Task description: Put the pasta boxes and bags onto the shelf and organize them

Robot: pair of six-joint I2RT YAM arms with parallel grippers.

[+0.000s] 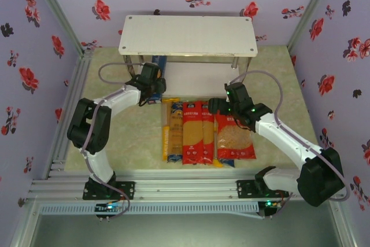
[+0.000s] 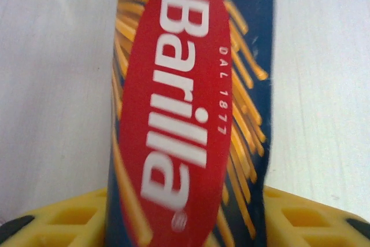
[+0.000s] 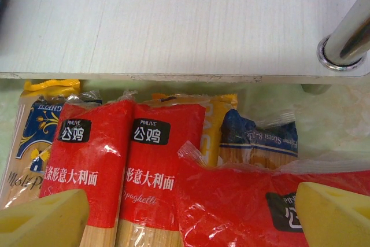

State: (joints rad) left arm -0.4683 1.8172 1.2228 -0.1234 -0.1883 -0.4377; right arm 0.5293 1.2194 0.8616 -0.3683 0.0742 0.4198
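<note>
Noted left end effector (image 2: 185, 218) with yellow pads (image 2: 52, 224) either side of the blue pasta box (image 2: 185, 85); cannot tell whether pinching or loose. Box flat on the lower board of the shelf (image 2: 52, 85). Found right end effector (image 3: 191, 218) spread wide above the wide red bag (image 3: 231, 195). Alongside: long red bags (image 3: 92, 160) and yellow bag (image 3: 34, 125), flat on pale-green bench (image 1: 115, 143). Purple floral walls (image 1: 34, 39) around.

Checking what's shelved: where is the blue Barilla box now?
In the top view, the blue box lies on the lower shelf board near its left end, reaching under the top board, with the left pincer over it.
</note>
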